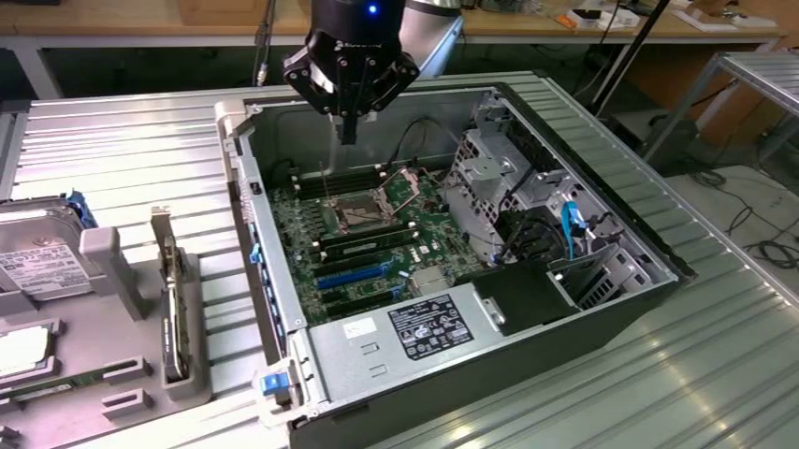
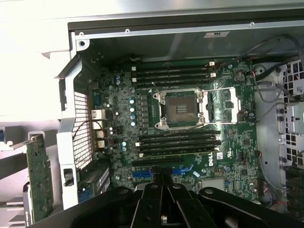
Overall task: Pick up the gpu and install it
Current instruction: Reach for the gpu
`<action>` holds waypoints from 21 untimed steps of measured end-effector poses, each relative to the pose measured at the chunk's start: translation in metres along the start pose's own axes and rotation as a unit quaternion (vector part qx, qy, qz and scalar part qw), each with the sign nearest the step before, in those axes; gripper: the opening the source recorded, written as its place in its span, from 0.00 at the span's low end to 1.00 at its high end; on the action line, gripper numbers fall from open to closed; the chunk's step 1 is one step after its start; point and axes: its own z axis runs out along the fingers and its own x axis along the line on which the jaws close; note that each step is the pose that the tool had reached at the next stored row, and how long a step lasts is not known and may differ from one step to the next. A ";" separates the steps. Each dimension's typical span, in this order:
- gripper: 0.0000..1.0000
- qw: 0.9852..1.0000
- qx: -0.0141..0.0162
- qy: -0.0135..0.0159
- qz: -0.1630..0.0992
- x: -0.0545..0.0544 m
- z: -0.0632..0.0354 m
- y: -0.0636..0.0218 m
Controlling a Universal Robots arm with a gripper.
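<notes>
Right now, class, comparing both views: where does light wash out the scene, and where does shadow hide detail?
Wrist view: the ribbed silver metal table beside the open black computer case is washed out white; the green motherboard is evenly lit. Exterior view: the table carries glare at the exterior view's right; the case's black drive-bay corner lies in shadow.

I count one gripper of my own, with two fingers pressed together. There is one open computer case, and in it one motherboard, one processor socket, two banks of memory slots, one on each side of that socket, and one power supply bearing one printed label. I count one gray holder, and on it one gpu, one hard drive and one memory stick.
</notes>
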 end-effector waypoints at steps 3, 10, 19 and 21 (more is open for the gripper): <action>0.11 1.000 0.000 0.000 0.000 0.001 0.0000 -0.0001; 0.11 1.000 0.000 0.000 0.000 0.005 -0.0001 -0.0006; 0.11 1.000 0.000 0.000 0.000 0.011 -0.0003 -0.0014; 0.11 1.000 0.000 0.000 0.000 0.013 -0.0004 -0.0015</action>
